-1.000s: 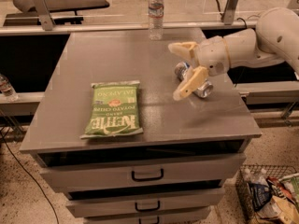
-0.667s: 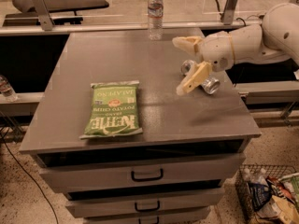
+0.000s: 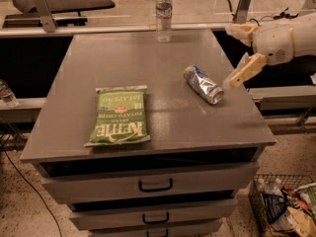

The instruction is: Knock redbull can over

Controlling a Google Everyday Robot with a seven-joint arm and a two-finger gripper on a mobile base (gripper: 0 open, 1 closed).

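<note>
Lying on its side, the can [image 3: 203, 84] is resting on the table [image 3: 123, 58], right of the chip bag [image 3: 118, 115]. The gripper [image 3: 232, 56] is hovering just beside the can, over the table's right edge, its fingers spread apart and holding nothing.

Redbull can [image 3: 203, 84]: thin metal, silver-blue, shiny, glinting highlights.
Table [image 3: 123, 58]: smooth matt grey, faint sheen near can.
Chip bag [image 3: 118, 115]: glossy green film, crinkled.
Water bottle [image 3: 164, 14]: clear glossy plastic.
Hand [image 3: 229, 56], over table's right edge just beside can: spread fingers [image 3: 244, 70] of smooth matt cream plastic.
Arm shell [image 3: 286, 38]: white, smooth.
</note>
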